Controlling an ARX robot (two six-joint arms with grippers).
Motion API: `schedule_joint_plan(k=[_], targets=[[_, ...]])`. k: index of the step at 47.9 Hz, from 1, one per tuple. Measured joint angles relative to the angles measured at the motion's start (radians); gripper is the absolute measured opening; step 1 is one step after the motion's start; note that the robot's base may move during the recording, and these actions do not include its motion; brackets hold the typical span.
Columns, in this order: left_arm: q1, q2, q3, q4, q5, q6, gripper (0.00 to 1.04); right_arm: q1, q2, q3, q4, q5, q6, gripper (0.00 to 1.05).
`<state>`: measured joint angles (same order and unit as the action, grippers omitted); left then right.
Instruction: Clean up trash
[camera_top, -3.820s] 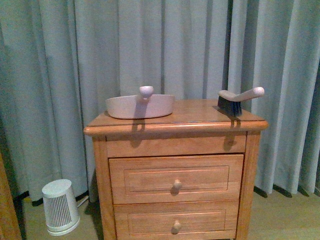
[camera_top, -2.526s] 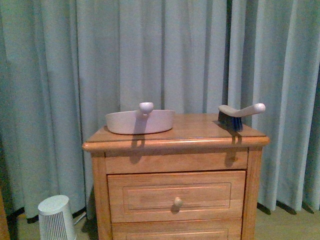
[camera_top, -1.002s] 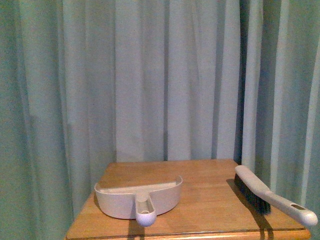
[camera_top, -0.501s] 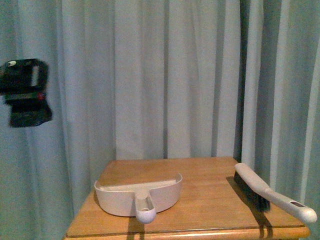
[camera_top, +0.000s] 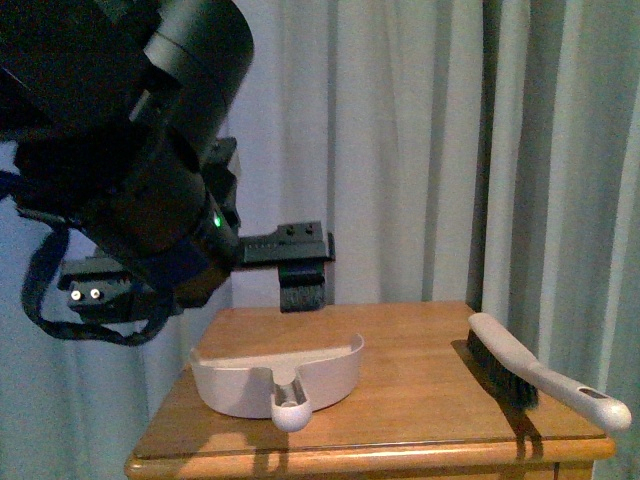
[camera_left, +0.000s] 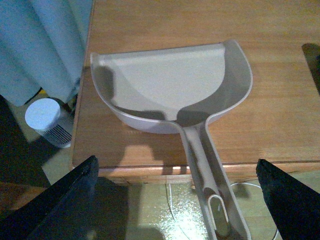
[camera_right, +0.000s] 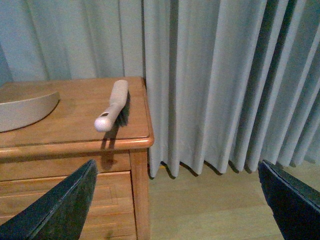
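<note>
Trash does not show in any of the three views, so its place, long axis and direction cannot be told.

The left gripper (camera_left: 176, 161) is spread wide and holds nothing. Its two dark fingers (camera_left: 75, 192) hang over the front edge of the tabletop (camera_left: 280, 100), above the handle of the dustpan (camera_left: 170, 85) and clear of it. The dustpan is smooth pale beige plastic with a curved back wall and a straight open lip. Its hollow handle runs out over the near edge and its lip faces the curtain (camera_top: 420, 150). Beyond the tabletop's corner, a small white ribbed canister (camera_left: 47, 122) stands on the floor.

The right gripper (camera_right: 177, 162) is likewise spread and empty, off the far side of the cabinet. Nearest it lies a brush (camera_right: 112, 107) with a beige handle and dark bristles, its rounded handle end toward the front edge. The wood is warm and glossy; the curtain hangs in soft grey folds.
</note>
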<state>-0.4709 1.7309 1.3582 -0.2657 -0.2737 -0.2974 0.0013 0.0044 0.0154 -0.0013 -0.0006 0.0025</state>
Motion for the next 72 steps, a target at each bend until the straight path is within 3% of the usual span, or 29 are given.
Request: schedule_joint_plan(k=[72], targets=[[-0.072, 0.323, 0.135, 0.037, 0.032, 0.019, 0.97, 0.000, 0.000, 0.000, 0.000, 0.000, 0.000, 0.97]])
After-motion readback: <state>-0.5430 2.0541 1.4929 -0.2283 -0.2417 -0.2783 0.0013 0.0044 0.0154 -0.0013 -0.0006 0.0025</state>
